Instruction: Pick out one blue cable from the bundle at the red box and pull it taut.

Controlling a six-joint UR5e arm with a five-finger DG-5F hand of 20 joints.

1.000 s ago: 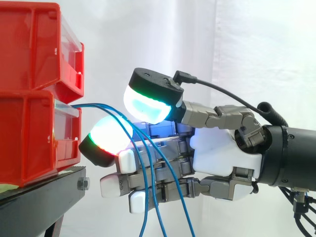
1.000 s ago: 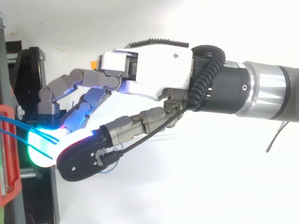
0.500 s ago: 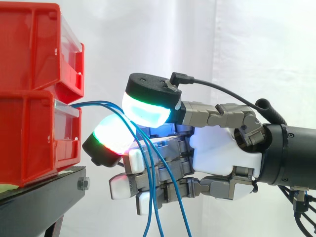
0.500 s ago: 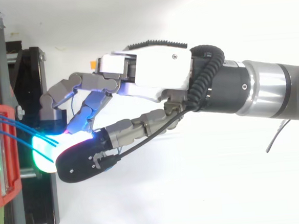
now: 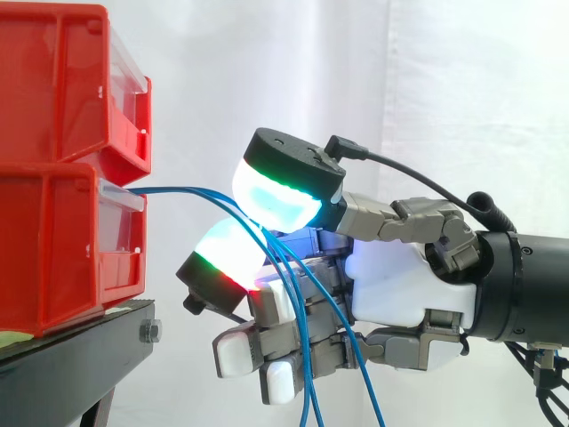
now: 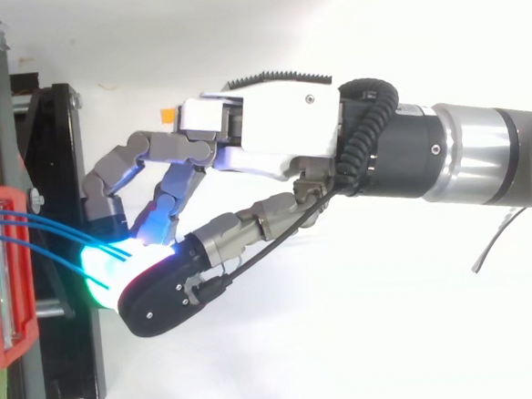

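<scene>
Reaching in level from the right edge of the side view with the hand (image 5: 404, 285), close in front of the lower red box (image 5: 62, 253). Pinching the blue cables (image 5: 182, 190) between two glowing fingers (image 5: 276, 197), one pad above in cyan and green, the other below in white and red. Curling the other fingers under the palm, gripping nothing there. Not managing to tell how many strands are truly clamped.

Running the blue cables nearly level from the front of the lower red box rightward into the pinch, long axis pointing away from the box toward the hand, bowing slightly rather than lying dead straight. Dropping them steeply past the pinch, down across the curled fingers and out at the bottom edge. Showing in the top view three strands (image 6: 59, 237) leaving the box side by side, slanting toward the glowing pad.

Stacking an upper red box (image 5: 62, 80) on the lower one, both sitting on the black stand (image 5: 62, 374) before the white curtain (image 5: 267, 71).
</scene>
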